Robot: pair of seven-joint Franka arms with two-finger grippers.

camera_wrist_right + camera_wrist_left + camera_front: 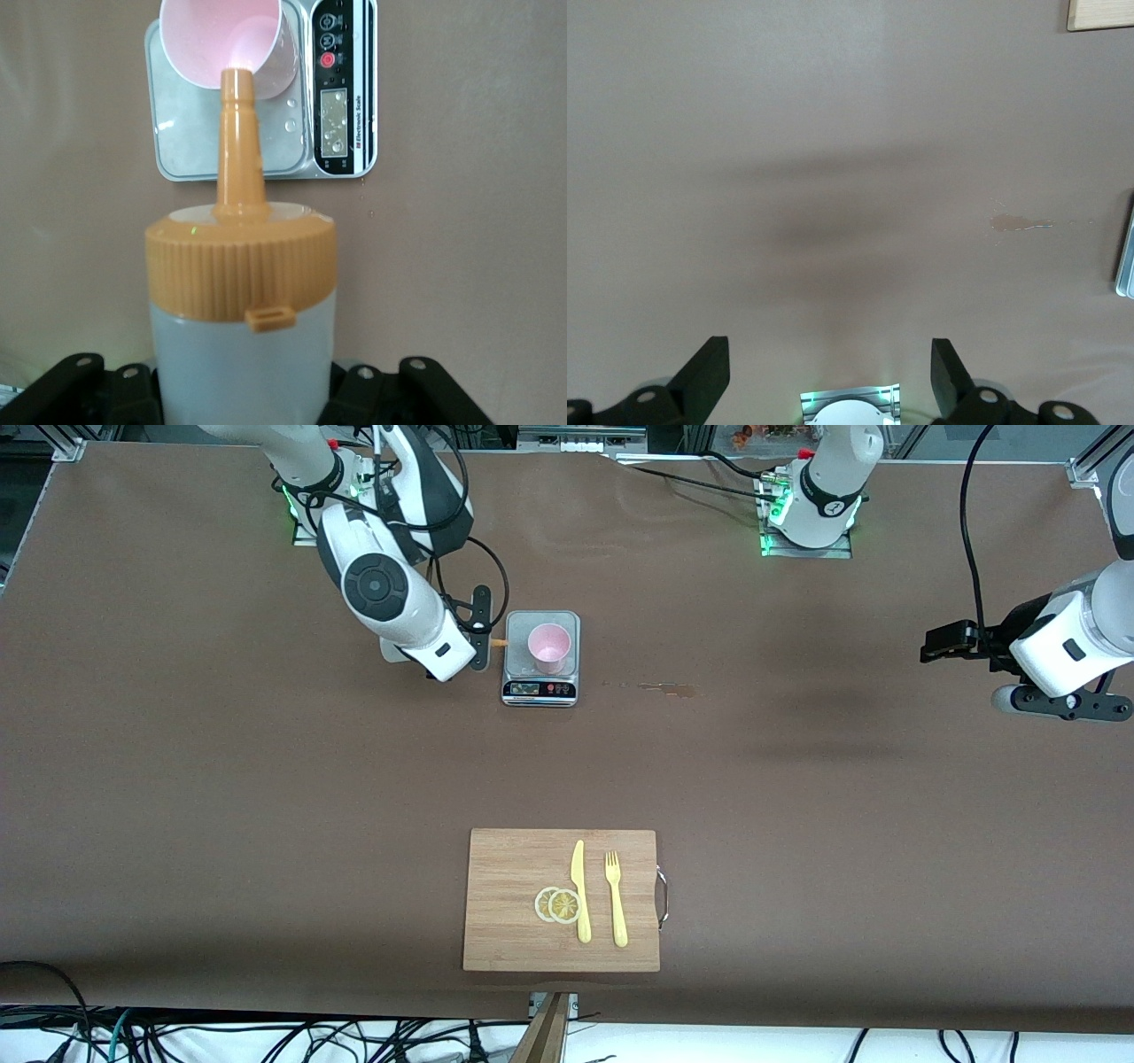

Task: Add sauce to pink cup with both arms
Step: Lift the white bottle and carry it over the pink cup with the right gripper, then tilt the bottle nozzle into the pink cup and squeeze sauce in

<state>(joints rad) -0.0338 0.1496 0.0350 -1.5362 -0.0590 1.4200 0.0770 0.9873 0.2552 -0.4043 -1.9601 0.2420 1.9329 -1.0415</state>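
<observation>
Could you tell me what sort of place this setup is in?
Probably a robotics lab staging kitchen tasks: a cloth-covered table with a kitchen scale, a cutting board with plastic cutlery, and loose cables along the table's edge.

Bare table (797,797) lies between the scale (541,682) and cutting board (514,921).

Brown table (221,779) with a grey scale (541,691), a wooden cutting board (514,903) and a small spill (669,688).
</observation>
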